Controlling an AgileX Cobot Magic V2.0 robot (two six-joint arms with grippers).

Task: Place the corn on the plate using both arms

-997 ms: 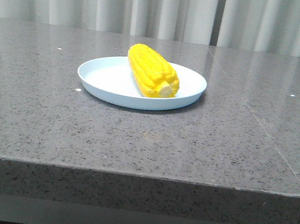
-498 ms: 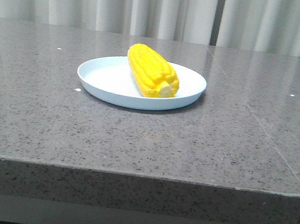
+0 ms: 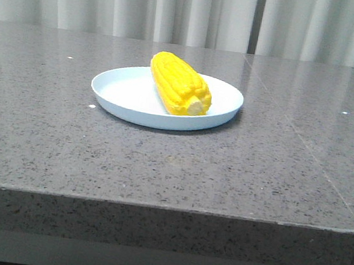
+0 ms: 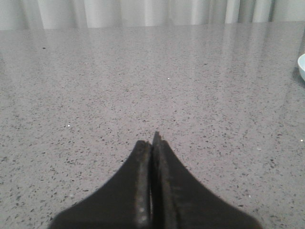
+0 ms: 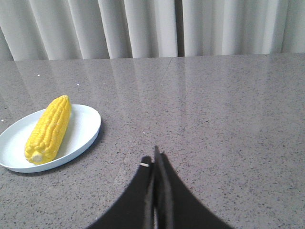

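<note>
on plate [image 3: 123, 93], unlabelled corn [image 3: 180, 84]

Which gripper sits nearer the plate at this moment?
Right, probably. The right gripper sees most of the plate with the corn on it; the left gripper catches only the plate's rim at its view's edge.

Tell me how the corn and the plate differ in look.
The corn is bright yellow and bumpy with kernel rows; the plate is pale blue-white and smooth. The corn is a long rounded cob lying on its side; the plate is round, shallow and wider than it. Both look like glossy plastic.
</note>
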